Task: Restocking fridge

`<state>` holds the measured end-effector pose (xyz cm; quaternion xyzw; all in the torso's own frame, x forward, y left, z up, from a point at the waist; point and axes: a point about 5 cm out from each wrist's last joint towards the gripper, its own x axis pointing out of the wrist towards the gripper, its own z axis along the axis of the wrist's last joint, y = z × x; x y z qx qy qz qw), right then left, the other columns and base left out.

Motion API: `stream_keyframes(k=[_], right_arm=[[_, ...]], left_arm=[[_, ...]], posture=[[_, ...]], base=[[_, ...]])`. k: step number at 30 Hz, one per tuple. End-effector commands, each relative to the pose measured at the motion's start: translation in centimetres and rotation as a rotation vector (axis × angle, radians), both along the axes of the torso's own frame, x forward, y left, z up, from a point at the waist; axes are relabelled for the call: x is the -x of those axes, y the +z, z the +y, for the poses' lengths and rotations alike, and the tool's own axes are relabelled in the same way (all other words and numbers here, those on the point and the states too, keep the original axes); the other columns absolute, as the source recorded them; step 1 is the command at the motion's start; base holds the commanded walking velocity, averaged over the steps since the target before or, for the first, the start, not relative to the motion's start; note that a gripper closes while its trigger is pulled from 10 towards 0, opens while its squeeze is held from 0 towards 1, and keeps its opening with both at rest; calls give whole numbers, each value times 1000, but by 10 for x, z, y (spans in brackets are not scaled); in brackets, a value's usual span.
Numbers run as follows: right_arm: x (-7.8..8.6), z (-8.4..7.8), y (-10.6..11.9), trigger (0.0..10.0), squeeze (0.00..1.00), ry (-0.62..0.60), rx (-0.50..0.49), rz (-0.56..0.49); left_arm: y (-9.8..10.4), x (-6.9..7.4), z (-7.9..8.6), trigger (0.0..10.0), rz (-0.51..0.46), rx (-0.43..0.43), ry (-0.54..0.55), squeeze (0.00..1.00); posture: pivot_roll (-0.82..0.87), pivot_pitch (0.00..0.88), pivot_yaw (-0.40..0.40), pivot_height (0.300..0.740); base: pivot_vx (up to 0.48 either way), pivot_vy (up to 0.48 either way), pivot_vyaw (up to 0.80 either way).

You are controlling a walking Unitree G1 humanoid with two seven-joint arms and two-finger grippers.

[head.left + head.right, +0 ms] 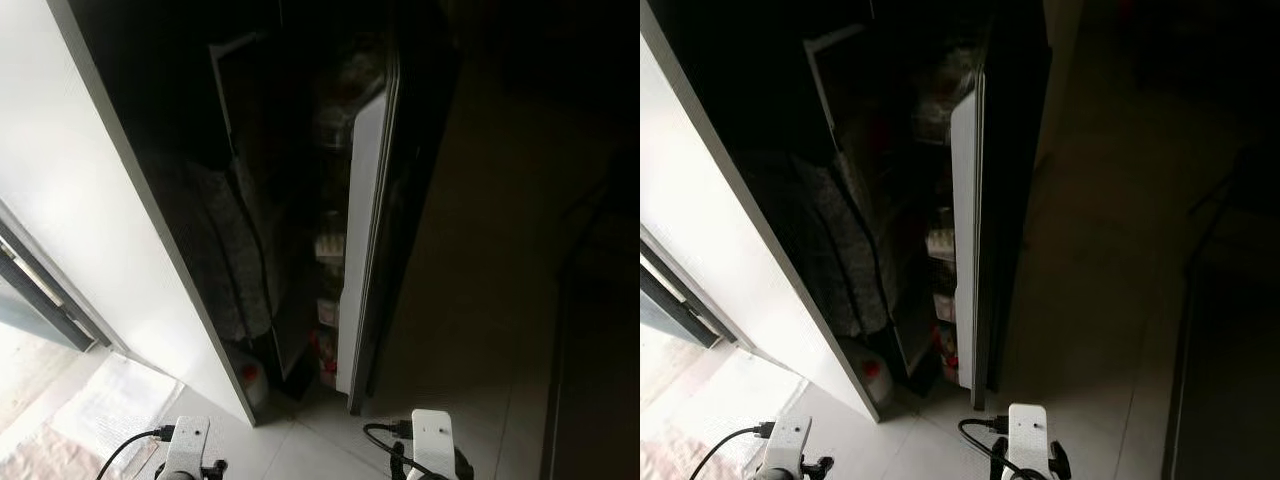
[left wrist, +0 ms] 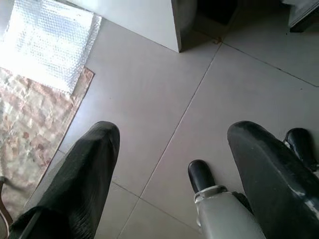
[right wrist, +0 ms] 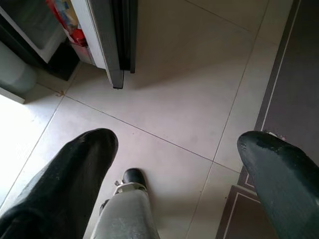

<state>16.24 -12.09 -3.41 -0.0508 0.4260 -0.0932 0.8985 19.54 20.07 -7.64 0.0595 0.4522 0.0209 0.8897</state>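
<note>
Both tools, left tool (image 2: 169,149) and right tool (image 3: 174,154), hang spread-fingered above the floor, the fridge door (image 1: 362,240) ajar ahead.

We see a black fridge (image 1: 400,150) door with white inner edge, pale grey floor tiles (image 3: 189,89), a beige patterned rug (image 2: 30,124), and black fingers (image 2: 79,184) on both grippers.
</note>
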Motion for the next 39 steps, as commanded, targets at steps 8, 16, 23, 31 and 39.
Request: stream_keyframes(k=[8, 16, 23, 31, 39], right_arm=[[5, 34, 2, 10000, 0, 5, -110, -6], [6, 33, 2, 10000, 0, 2, -106, -5], [9, 30, 6, 10000, 0, -95, -45, -40], [18, 27, 13, 10000, 0, -338, 105, -73], [43, -80, -37, 10000, 0, -526, 236, -16]], left_arm=[[-4, 11, 11, 10000, 37, -36, 16, 0], [-5, 12, 10, 10000, 46, -45, 5, 0], [-6, 14, 10, 10000, 54, -48, 6, 0], [-6, 16, 15, 10000, 59, -61, 7, 0], [-4, 15, 18, 10000, 55, -68, 7, 0]], posture=[[-196, 0, 50, 740], [-201, 0, 46, 740], [-213, 4, 48, 740], [-227, 9, 58, 740], [-239, 12, 63, 740]], base=[[328, 0, 0], [186, 0, 0], [0, 0, 0], [0, 0, 0], [0, 0, 0]])
